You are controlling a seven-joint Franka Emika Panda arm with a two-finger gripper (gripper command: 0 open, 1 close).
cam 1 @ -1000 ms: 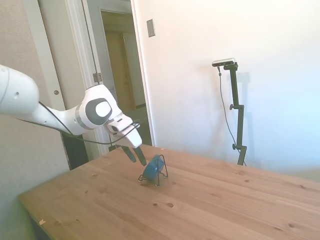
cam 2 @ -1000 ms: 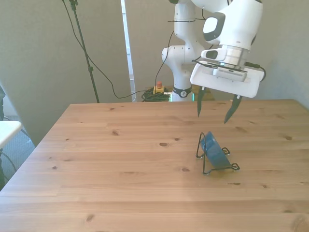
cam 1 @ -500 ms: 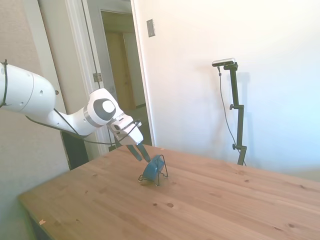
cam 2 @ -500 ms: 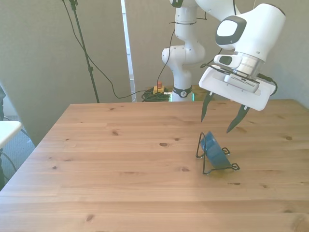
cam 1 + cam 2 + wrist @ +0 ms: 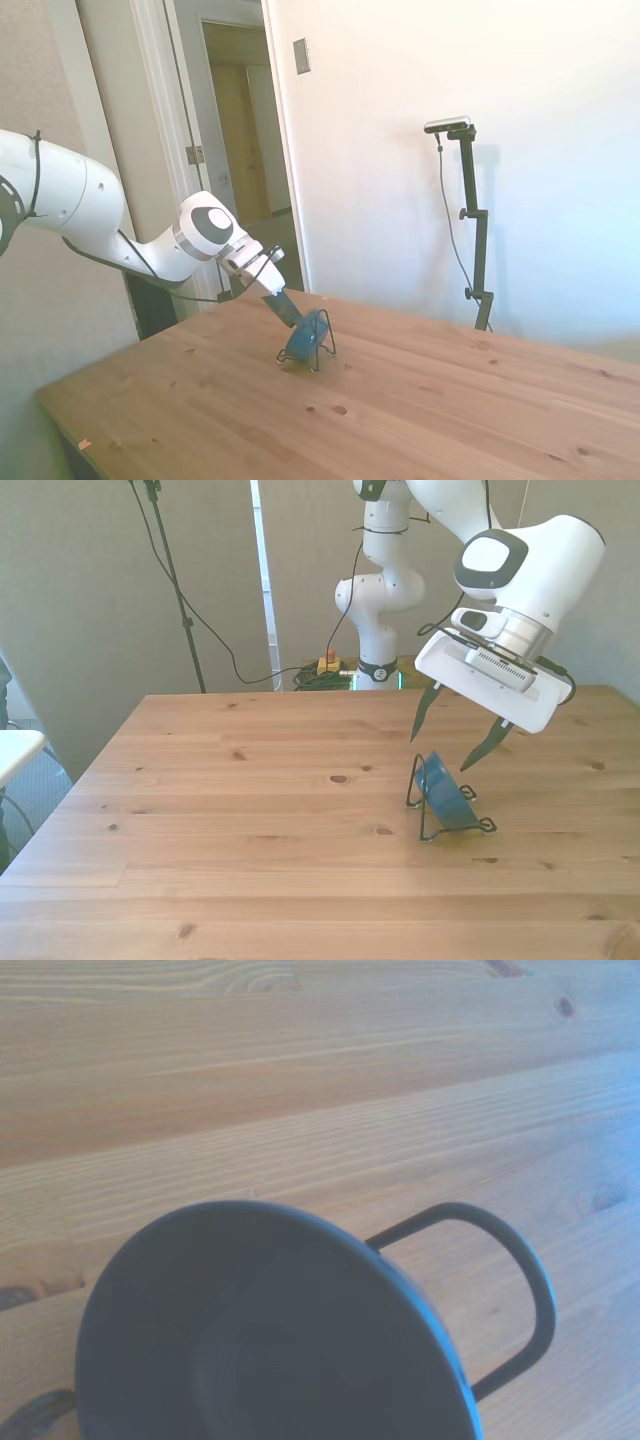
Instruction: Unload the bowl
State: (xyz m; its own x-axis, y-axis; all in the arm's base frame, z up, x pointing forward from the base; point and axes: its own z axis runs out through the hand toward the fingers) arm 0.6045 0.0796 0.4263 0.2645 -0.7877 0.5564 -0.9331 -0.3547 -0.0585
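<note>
Front view, going left to right: the wooden counter (image 5: 250,810) runs bare until the thin black wire rack (image 5: 447,820) on the front view's right, where the blue bowl (image 5: 444,790) stands on edge, tilted. The hand (image 5: 442,742) hangs just above the bowl's rim, tilted, fingers spread wide and holding nothing. Wrist view shows the bowl's dark inside (image 5: 260,1340) and a rack loop (image 5: 500,1290) beside it.

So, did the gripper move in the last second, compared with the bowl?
Yes. In the front view the open gripper came down and tilted, so its tips now straddle the top of the bowl, which rests unmoved in the wire rack.
</note>
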